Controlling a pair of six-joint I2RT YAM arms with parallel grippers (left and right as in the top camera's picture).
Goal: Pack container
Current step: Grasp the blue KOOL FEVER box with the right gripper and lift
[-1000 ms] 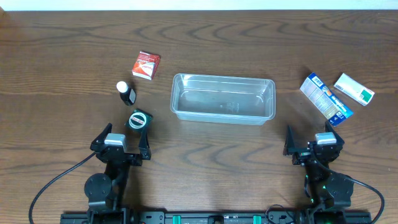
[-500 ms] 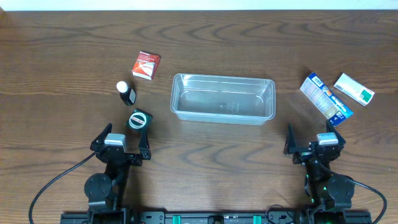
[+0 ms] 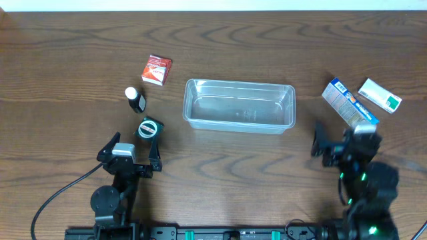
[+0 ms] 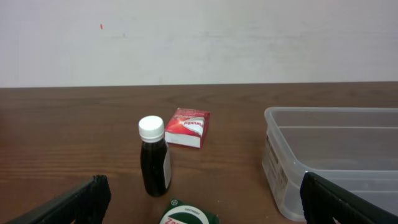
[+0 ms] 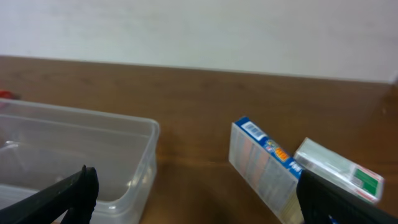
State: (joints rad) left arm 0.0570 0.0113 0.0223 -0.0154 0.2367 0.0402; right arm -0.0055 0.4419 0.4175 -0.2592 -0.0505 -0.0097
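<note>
The clear, empty container [image 3: 193,122] lies in the middle of the table. To its left are a red box [image 3: 156,69], a dark bottle with a white cap [image 3: 136,100] and a green ointment jar [image 3: 149,128]. Right of it lie a blue box [image 3: 349,105] and a white-and-green box [image 3: 380,95]. My left gripper [image 3: 130,155] is open just below the jar; its wrist view shows the bottle [image 4: 154,158], the jar [image 4: 189,216] and the container's rim [image 4: 329,112]. My right gripper [image 3: 343,143] is open, close below the blue box [image 5: 261,168], with the container's corner [image 5: 143,134] to its left.
The white-and-green box [image 5: 339,168] rests partly behind the blue one. The red box [image 4: 188,127] lies beyond the bottle. The table's far edge meets a white wall. Cables trail from both arm bases at the near edge.
My right arm has moved away from the near edge, up toward the blue box, and appears blurred. The left arm and all objects have stayed where they were.
</note>
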